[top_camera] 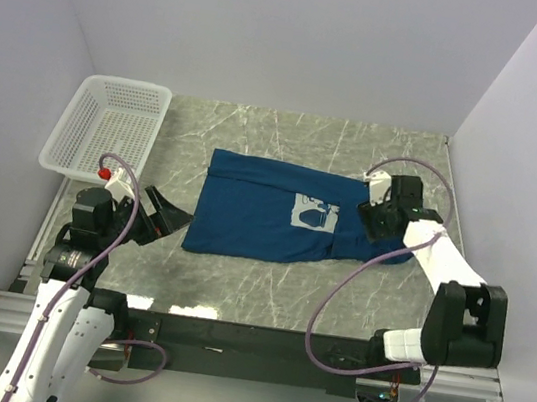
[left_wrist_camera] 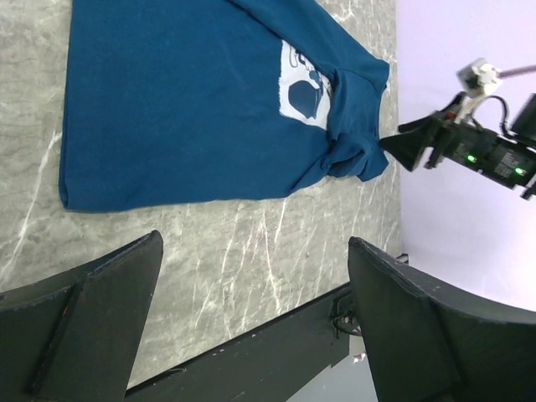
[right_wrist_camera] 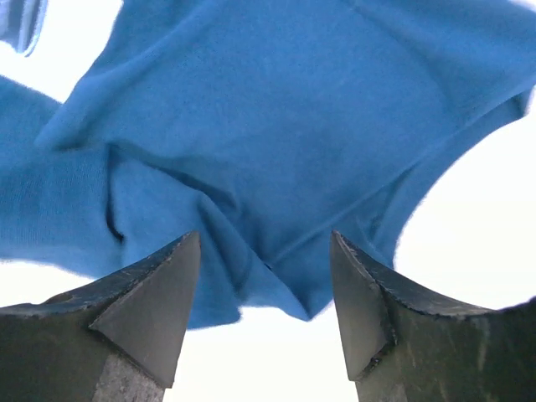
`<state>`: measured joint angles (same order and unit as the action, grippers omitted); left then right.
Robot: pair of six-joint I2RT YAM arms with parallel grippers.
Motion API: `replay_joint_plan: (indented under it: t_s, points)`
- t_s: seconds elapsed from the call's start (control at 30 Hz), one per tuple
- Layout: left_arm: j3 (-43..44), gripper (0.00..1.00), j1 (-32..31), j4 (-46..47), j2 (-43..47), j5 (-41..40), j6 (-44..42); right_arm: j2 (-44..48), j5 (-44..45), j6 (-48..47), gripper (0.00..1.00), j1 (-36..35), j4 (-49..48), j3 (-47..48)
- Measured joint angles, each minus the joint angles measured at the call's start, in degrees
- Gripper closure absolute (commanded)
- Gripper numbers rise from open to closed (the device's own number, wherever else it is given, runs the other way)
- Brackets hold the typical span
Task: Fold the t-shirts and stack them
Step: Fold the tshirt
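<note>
A dark blue t-shirt (top_camera: 256,214) lies spread on the marble table, its pale print (top_camera: 314,212) toward the right end. The same t-shirt (left_wrist_camera: 184,100) shows in the left wrist view, with a bunched sleeve at its right end. My right gripper (top_camera: 370,222) hangs over that bunched end, open. In the right wrist view the blue cloth (right_wrist_camera: 276,126) reaches down between its fingers (right_wrist_camera: 159,293), which stand apart from it, and the right gripper (right_wrist_camera: 265,243) holds nothing. My left gripper (top_camera: 176,223) stands wide open just left of the shirt's hem, and the left gripper (left_wrist_camera: 251,251) is empty over bare table.
A white mesh basket (top_camera: 108,126) sits at the back left corner of the table (top_camera: 276,288). White walls close in the back and both sides. The black front rail (left_wrist_camera: 276,352) runs along the near edge.
</note>
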<state>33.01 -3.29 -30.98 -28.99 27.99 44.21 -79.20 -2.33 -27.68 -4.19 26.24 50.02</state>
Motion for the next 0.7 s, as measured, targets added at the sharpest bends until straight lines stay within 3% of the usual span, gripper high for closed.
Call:
replay_joint_plan:
  t_s: [0.17,0.33,0.5,0.7]
  points:
    - [0.0,0.02,0.0,0.2,0.0,0.5,0.0,10.2,-10.7,-8.3,0.32,1.7,4.3,-2.1]
    - [0.0,0.03,0.0,0.2,0.0,0.7,0.0,19.1,-21.4,-18.4,0.36,-1.9,10.8,-5.1]
    - [0.0,0.02,0.0,0.3,0.0,0.7,0.0,14.3,-19.1,-19.1,0.36,-10.2,9.2,-9.8]
    - [0.0,0.02,0.0,0.3,-0.2,0.7,0.0,6.7,-10.4,-14.5,0.36,-13.2,3.7,-11.5]
